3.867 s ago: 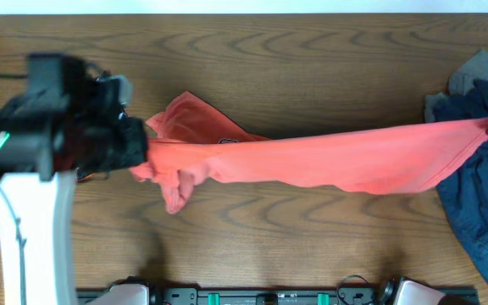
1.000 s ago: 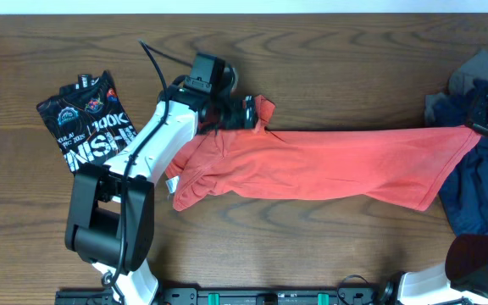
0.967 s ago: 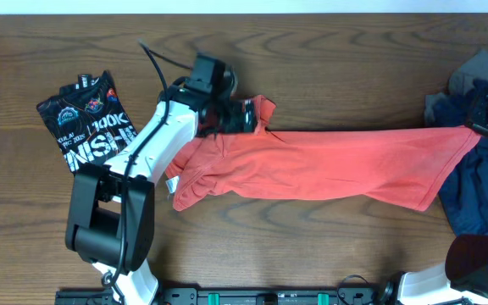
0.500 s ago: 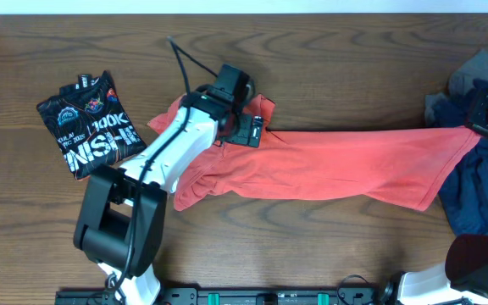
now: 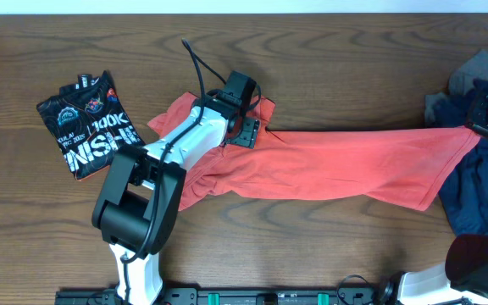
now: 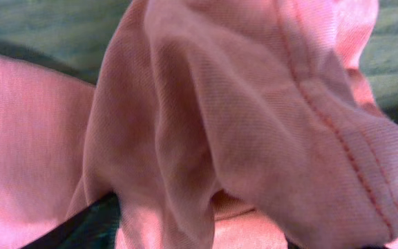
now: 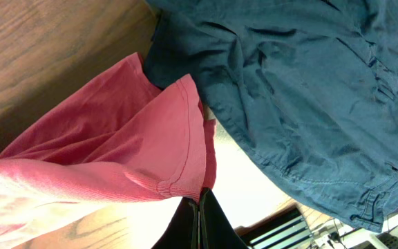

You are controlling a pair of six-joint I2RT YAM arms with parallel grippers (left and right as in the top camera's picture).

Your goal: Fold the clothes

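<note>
A red shirt (image 5: 337,165) lies stretched across the table from left to right. My left gripper (image 5: 249,130) is down on its upper left corner, near a raised fold (image 5: 265,106). In the left wrist view, bunched red fabric (image 6: 206,117) fills the frame. It sits between the jaws, which stand apart, and only a dark finger (image 6: 74,232) shows at the bottom. My right gripper (image 7: 200,202) is shut on the shirt's hem (image 7: 185,181) at the far right (image 5: 479,123), holding that end lifted.
A folded black printed T-shirt (image 5: 87,123) lies at the left. A pile of blue clothes (image 5: 481,203) and a grey garment (image 5: 473,76) sit at the right edge, under and beside my right gripper. Bare wooden table (image 5: 329,59) runs along the back.
My left arm swung right and its gripper settled lower onto the shirt's upper left corner, with the jaws opened around fabric. The right gripper and shirt end have moved lower.
</note>
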